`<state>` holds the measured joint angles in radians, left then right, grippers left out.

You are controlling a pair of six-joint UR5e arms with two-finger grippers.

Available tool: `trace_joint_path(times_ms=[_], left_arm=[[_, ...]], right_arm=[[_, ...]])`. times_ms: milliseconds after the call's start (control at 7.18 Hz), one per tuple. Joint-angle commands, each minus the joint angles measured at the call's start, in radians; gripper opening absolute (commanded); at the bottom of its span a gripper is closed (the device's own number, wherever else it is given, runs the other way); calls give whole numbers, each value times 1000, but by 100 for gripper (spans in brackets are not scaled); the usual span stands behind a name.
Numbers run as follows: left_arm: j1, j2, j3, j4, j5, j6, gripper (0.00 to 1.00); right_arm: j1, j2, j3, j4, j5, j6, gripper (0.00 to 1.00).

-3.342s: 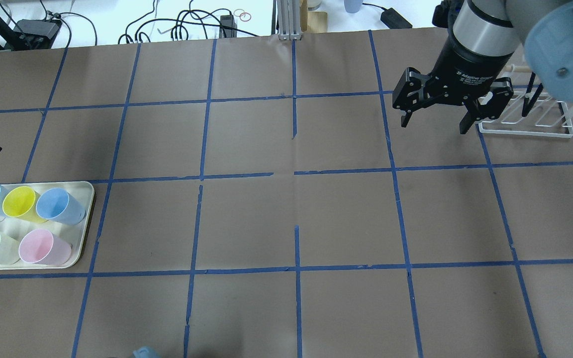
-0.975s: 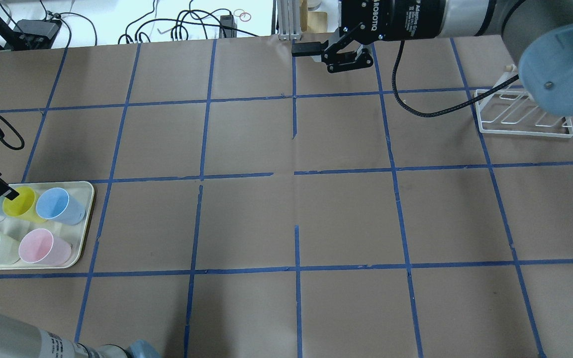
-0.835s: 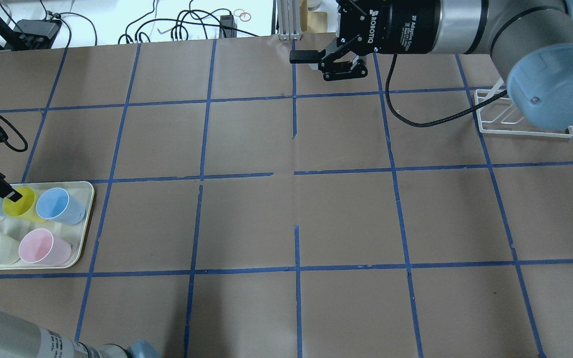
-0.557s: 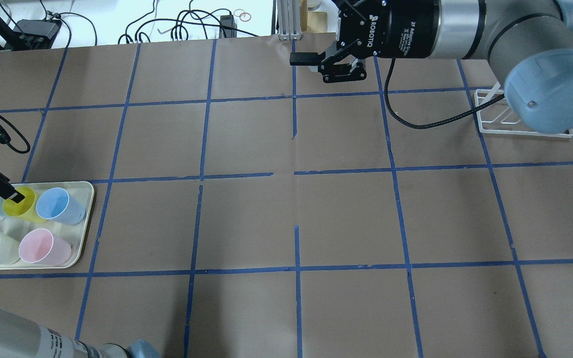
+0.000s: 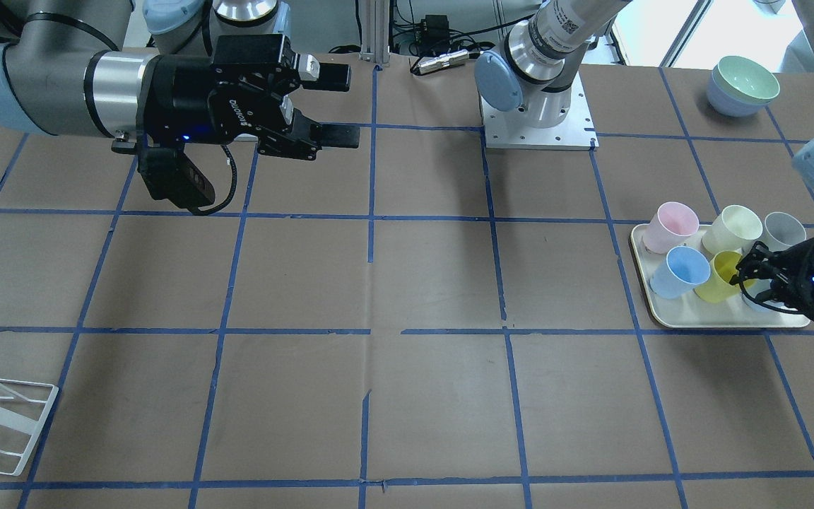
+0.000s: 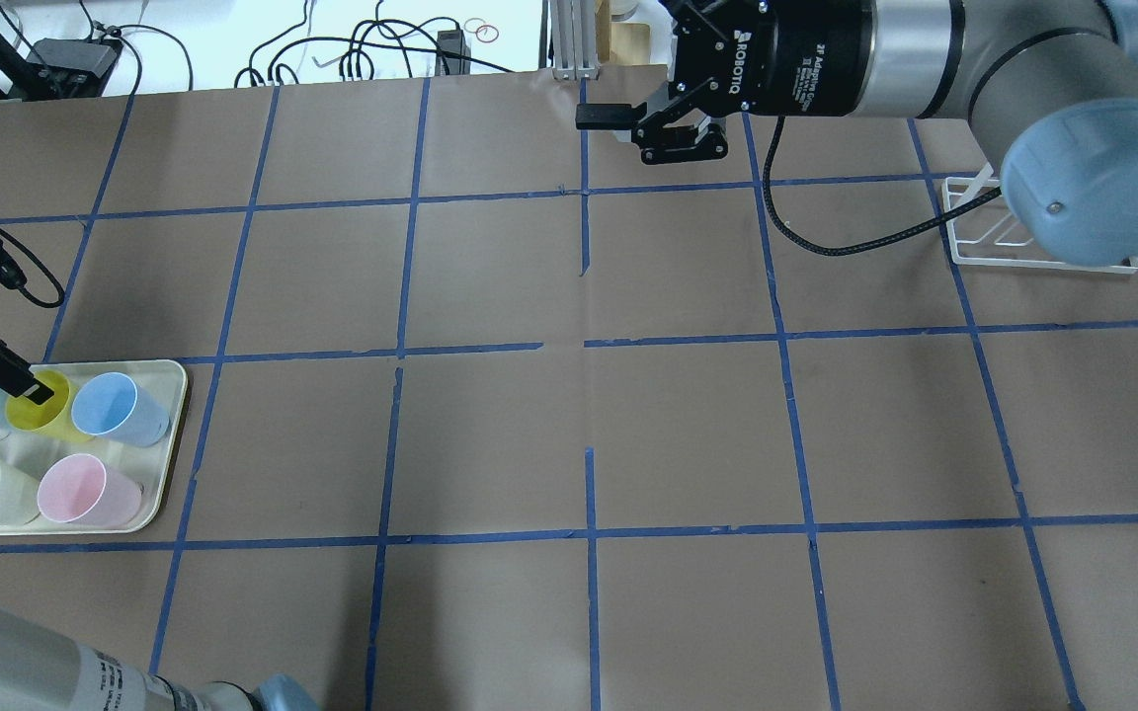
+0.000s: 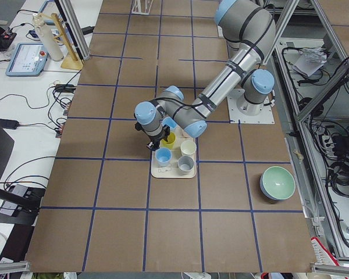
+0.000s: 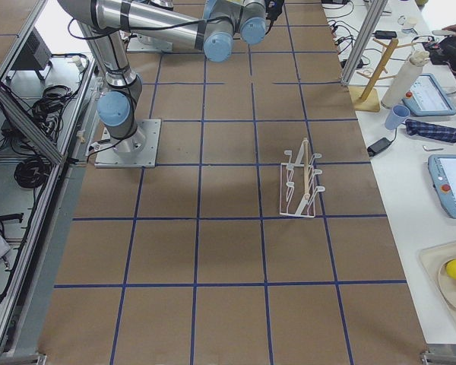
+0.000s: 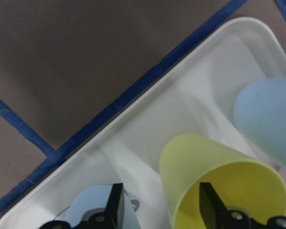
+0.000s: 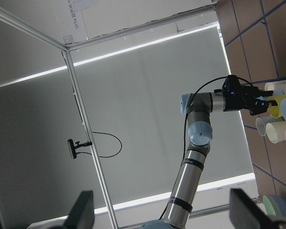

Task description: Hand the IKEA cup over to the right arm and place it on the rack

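Observation:
The lemon-yellow IKEA cup (image 6: pixel 47 419) stands upright in the back row of a cream tray (image 6: pixel 170 464) at the table's left edge. My left gripper (image 6: pixel 16 383) is open and low over it. In the left wrist view one finger (image 9: pixel 207 206) is inside the cup (image 9: pixel 219 181) and the other (image 9: pixel 115 206) is outside, so they straddle the cup's wall as they close. My right gripper (image 5: pixel 340 104) is open and empty, turned sideways high over the far middle of the table. The white wire rack (image 6: pixel 984 245) stands at the far right, partly hidden behind the right arm's elbow.
The tray (image 5: pixel 661 322) also holds a light blue (image 5: pixel 679 270), a pink (image 5: pixel 670 225), a pale cream-green (image 5: pixel 732 227) and a grey cup (image 5: pixel 781 230), close around the yellow one. Stacked bowls (image 5: pixel 742 85) sit near the left arm's base. Blue tape lines grid the brown table.
My left gripper came in and lowered until one finger is inside the yellow cup. My right arm swung from the rack to the far middle, turned sideways, and has held still lately.

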<state>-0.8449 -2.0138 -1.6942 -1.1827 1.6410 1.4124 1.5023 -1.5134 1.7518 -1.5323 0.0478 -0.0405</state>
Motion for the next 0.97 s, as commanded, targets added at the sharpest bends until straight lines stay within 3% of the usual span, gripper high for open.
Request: trace_joint_path(times_ms=[0, 139, 418, 835], left_arm=[[3, -5, 1, 0, -1, 0, 33], [3, -3, 1, 0, -4, 2, 26], [3, 6, 7, -8, -6, -1, 0], [0, 27, 31, -62, -7, -12, 0]], right_arm=[[4, 9, 0, -2, 15, -15, 100], [4, 9, 0, -2, 10, -18, 100], [4, 10, 0, -2, 20, -18, 100], [1, 9, 0, 0, 13, -16, 100]])
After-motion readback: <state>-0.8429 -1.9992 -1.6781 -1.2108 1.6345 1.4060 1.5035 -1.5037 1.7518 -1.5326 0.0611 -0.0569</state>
